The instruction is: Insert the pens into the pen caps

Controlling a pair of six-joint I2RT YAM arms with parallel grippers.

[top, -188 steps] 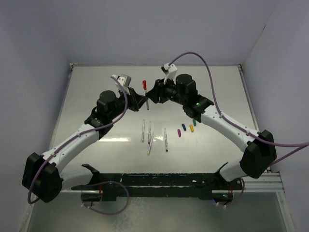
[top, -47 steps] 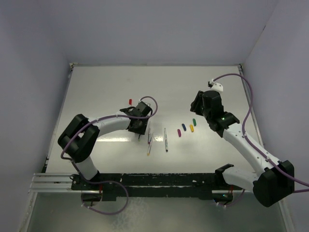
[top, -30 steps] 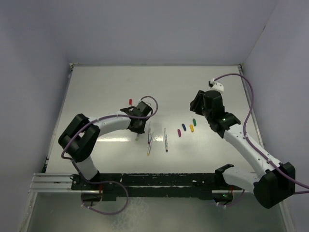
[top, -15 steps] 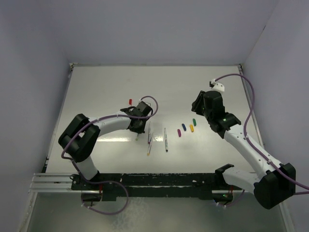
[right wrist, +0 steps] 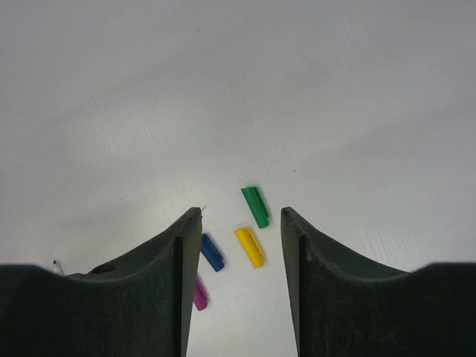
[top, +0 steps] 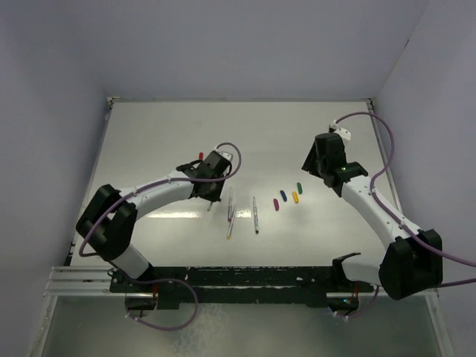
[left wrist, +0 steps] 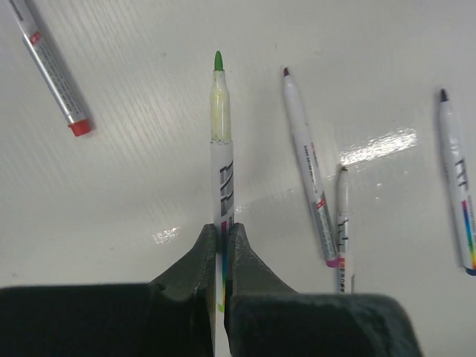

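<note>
Green pen (left wrist: pixel 222 149) — just clamped in left gripper (left wrist: pixel 222 230) | right gripper (right wrist: pixel 240 216) jaws apart over green cap (right wrist: pixel 255 207) | capping next

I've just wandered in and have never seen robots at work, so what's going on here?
Two robot arms are putting caps on pens. The left gripper is clamped on a green-tipped pen. The right gripper hangs open over the loose caps: a green cap, yellow cap, blue cap and purple cap lie on the table. One red-capped pen is finished, and three uncapped pens wait nearby.
</note>
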